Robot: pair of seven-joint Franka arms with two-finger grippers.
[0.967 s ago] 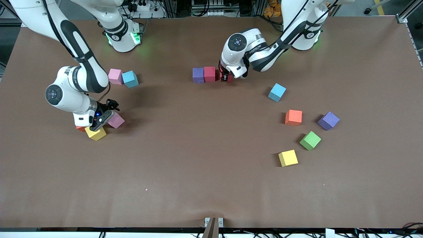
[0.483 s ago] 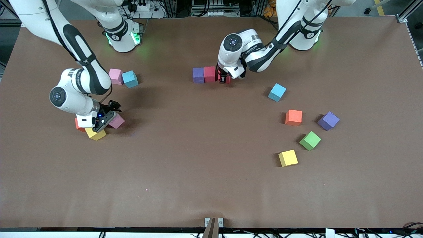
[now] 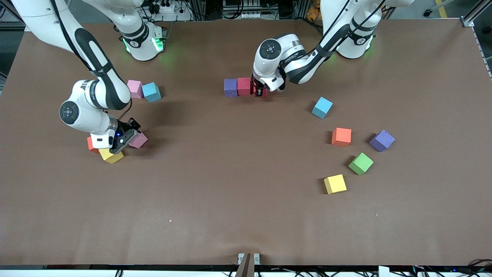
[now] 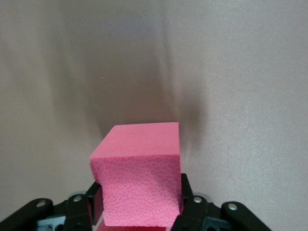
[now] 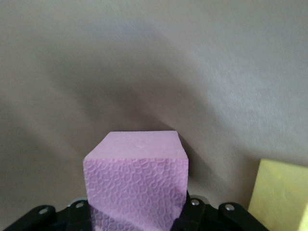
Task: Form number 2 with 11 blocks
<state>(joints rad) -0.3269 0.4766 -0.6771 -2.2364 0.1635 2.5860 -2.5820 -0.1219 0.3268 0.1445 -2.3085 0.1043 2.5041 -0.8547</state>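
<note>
My right gripper [image 3: 122, 139] has slid a little sideways and is closed on a pink block [image 3: 137, 140], low over the bench [image 3: 230, 200]. Nearest me lies a yellow block [image 3: 334, 184], then a green block [image 3: 360, 163]. Farther back, my left gripper [image 3: 260, 91] pinches a red block [image 4: 139, 180] beside the red one [image 3: 243, 86] and the purple one [image 3: 230, 87]. No box or bowl here.

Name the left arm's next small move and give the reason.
Probably open the left gripper and lift clear: its red block sits low beside the red cube and purple cube, seemingly completing that row. The right gripper holds a pink block.
</note>
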